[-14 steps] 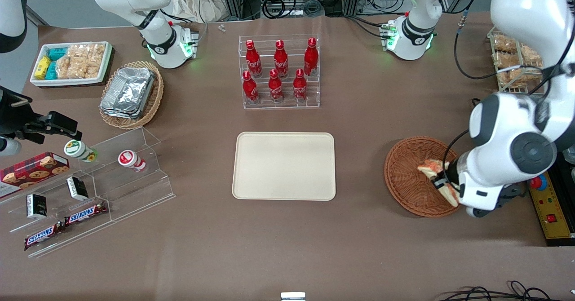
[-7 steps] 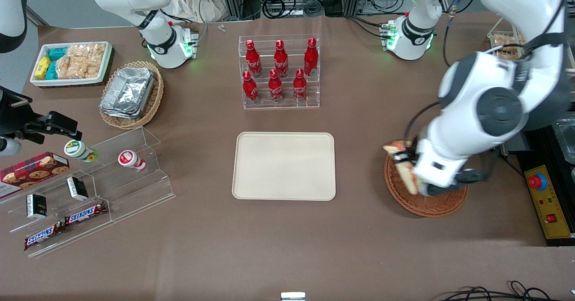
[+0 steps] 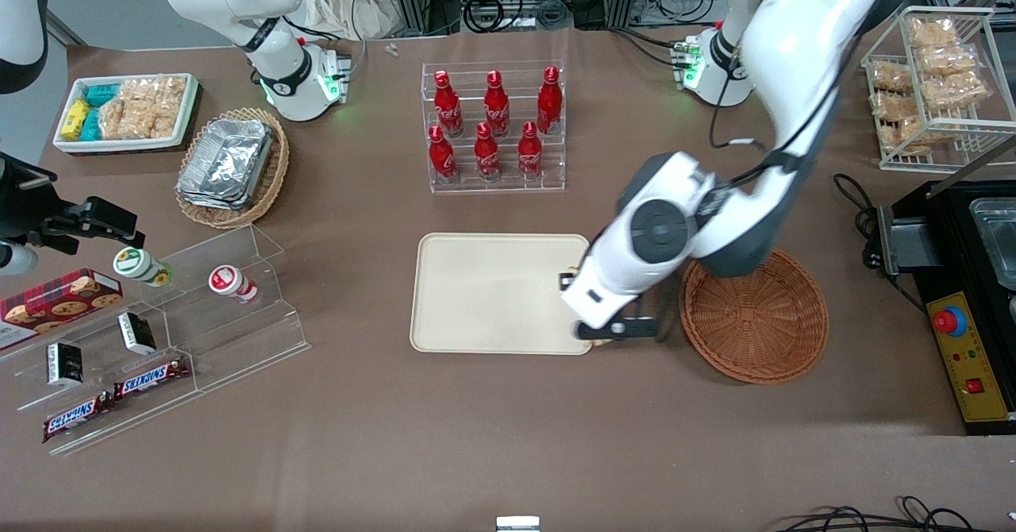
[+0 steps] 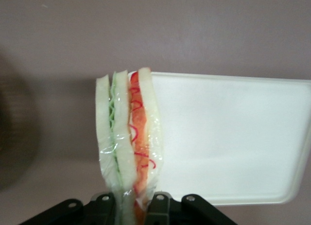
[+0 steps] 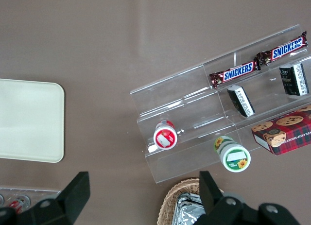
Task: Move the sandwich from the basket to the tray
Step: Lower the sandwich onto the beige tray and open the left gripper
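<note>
One sandwich point(image 4: 129, 147), one empty basket point(image 3: 754, 318) and one tray point(image 3: 492, 294) are present on the table point(image 3: 508, 437). Six red bottles point(image 3: 496, 103) stand in a clear rack farther from the front camera than the tray.

My tool point(image 4: 131, 205) is closed on the sandwich, with one finger point(image 4: 104, 208) pressed against each bread face at the narrow end. The wedge extends straight out from my tool, its wrapped white bread layers, green stripe and red-orange stripe edge-on to the wrist camera.

In the front view, my tool point(image 3: 591, 329) is above the tray's edge nearest the basket, at the corner closer to the front camera. In the wrist view, the sandwich hangs over that rim, partly above the tray point(image 4: 233, 137) and partly above bare table point(image 4: 58, 50). The sandwich is clear of the tray surface. The basket sits just beside the tray, toward the working arm's end.
</note>
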